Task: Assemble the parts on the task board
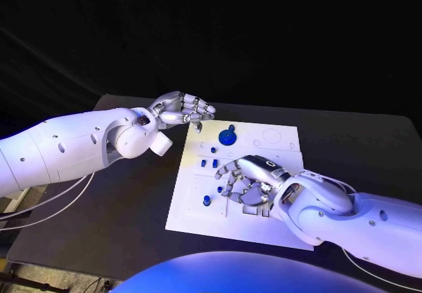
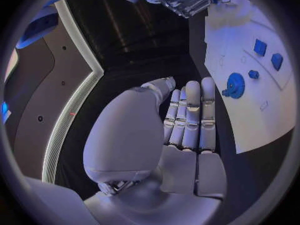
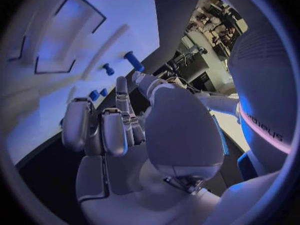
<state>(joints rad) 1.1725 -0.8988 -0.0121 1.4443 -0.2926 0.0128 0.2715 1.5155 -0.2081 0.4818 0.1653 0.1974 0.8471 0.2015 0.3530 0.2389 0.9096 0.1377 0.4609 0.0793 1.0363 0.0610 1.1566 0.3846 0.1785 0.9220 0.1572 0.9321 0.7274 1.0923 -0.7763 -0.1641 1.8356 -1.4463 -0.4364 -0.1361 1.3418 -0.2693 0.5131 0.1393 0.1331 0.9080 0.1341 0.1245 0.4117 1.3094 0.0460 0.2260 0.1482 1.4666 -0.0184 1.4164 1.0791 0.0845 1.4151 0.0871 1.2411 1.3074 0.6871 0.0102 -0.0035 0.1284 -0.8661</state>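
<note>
Pegs (image 1: 207, 201) stand on the task board (image 1: 198, 213) at nine o'clock from my right hand (image 1: 246, 183), curled, holding nothing. My left hand (image 1: 182, 110), fingers part open and empty, is farther.

Blue parts (image 1: 228, 136) lie scattered on white task board (image 1: 189, 210).

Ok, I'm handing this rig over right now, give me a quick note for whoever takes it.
Left hand: fingers part open, holding nothing, at the far left corner of the task board.
Right hand: over the middle of the board, fingers curled; no part seen in it.
Blue gear sits near the far edge; small blue parts lie mid-board, one peg nearer.
Done: cannot tell. Left: the loose small parts.
</note>
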